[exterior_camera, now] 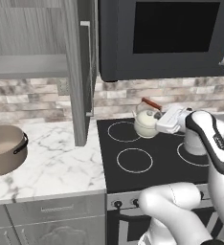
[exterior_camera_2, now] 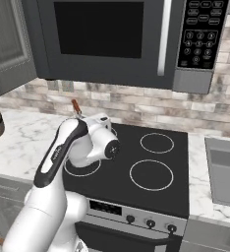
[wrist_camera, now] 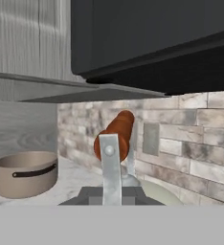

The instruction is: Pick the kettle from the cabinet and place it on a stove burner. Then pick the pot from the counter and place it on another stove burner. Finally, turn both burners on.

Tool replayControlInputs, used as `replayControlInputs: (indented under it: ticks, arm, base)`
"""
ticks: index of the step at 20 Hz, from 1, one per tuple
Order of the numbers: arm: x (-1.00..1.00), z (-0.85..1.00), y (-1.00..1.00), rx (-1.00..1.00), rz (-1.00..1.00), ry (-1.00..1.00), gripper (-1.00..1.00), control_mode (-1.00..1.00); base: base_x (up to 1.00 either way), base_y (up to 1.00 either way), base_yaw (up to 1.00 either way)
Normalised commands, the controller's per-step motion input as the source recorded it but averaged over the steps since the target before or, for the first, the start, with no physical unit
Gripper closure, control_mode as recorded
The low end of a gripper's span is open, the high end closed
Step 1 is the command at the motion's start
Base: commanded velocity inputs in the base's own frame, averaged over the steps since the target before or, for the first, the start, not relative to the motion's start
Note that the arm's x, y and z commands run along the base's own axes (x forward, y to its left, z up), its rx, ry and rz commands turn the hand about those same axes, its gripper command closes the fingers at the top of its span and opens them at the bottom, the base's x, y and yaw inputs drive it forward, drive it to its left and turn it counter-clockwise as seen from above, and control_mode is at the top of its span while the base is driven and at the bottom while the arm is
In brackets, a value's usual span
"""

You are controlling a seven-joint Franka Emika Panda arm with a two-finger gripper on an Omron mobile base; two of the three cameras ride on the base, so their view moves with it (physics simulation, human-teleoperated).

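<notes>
Over black cooktop (exterior_camera: pixel 162 158), arm holding kettle (exterior_camera: pixel 146 123) above back-left burner ring (exterior_camera: pixel 124 131). Pot (exterior_camera: pixel 5 149) sitting on marble counter (exterior_camera: pixel 56 162), well apart to left, waiting. Claw (wrist_camera: pixel 115 189) pinching kettle's arched handle just below reddish bar (wrist_camera: pixel 116 135), jaws pressed tight. Risks: kettle swinging on handle, tipping on release; landing off ring if lowered now; spout bumping brick wall (wrist_camera: pixel 181 143) close behind.

The white arm bent forward at the elbow, its gripper (exterior_camera: pixel 158 120) closed, pointing sideways to its left.
</notes>
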Motion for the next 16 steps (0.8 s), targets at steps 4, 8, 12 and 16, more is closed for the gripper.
replayControlInputs:
  ticks: [4,8,12,16]
  arm:
    - [0.3,-0.16,0.0,0.0,0.0,0.0,1.0,-1.0]
    - [0.32,-0.13,0.0,0.0,0.0,0.0,1.0,-1.0]
    - [0.3,-0.14,0.0,0.0,0.0,0.0,1.0,-1.0]
    - [0.3,-0.15,0.0,0.0,0.0,0.0,1.0,-1.0]
  base:
    - [0.0,0.0,0.0]
    - [0.0,0.0,0.0]
    - [0.0,0.0,0.0]
    - [0.0,0.0,0.0]
